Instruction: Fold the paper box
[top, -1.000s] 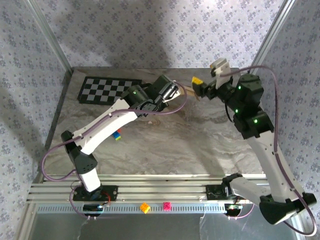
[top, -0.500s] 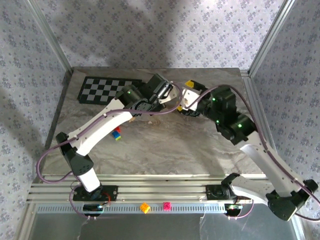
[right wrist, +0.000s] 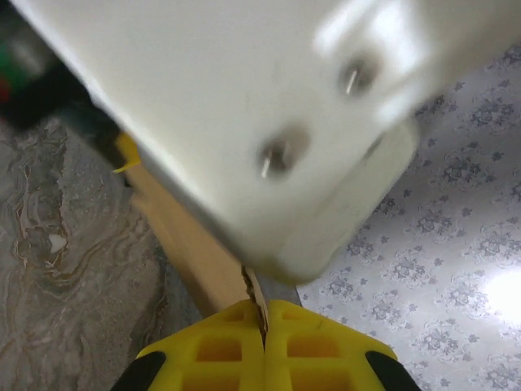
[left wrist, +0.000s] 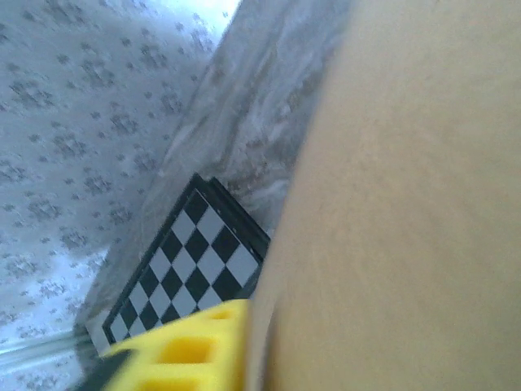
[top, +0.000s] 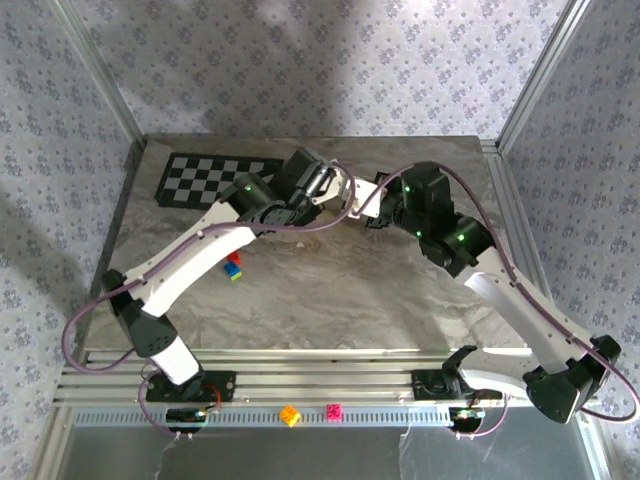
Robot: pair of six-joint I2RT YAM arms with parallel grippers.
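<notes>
Plain tan paper box (left wrist: 407, 204) at far middle of table (top: 330, 290), between left gripper (top: 340, 193) and right gripper (right wrist: 262, 322).
Left grip impossible to tell; right clenched on box's thin cardboard edge. Grey marbled top, checkerboard mat (top: 215, 180) far left, floral walls (top: 300, 70). Box mostly hidden under arms from above, shape unclear.

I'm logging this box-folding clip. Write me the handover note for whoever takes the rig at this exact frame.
Right tool: shut, pinching a thin edge of the paper box.
Left tool: one yellow finger lies against a broad cardboard face; open or shut is unclear.
Box: far middle of the table, between the two tools, right of the checkerboard mat in the top view, mostly hidden under the arms.
Done: both tools are at the box; how far it is folded cannot be told.
Left: finish the folds, probably after checking the left tool's hold.
</notes>
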